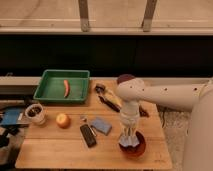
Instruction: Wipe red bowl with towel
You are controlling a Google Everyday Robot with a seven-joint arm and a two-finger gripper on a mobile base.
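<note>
The red bowl (134,150) sits near the front right corner of the wooden table. My gripper (130,140) points down at a tilt into it from the white arm that reaches in from the right. It is shut on the towel (131,142), a small pale grey-blue cloth pressed against the inside of the bowl. The towel and the wrist hide most of the bowl's inside, so only the rim and front wall show.
A darker purple bowl (125,78) stands behind the arm. A green tray (50,92) at back left holds an orange stick. On the table lie a round orange fruit (62,120), a blue-grey pad (101,125), a black bar (88,136), a cup (35,113) and dark items (106,94).
</note>
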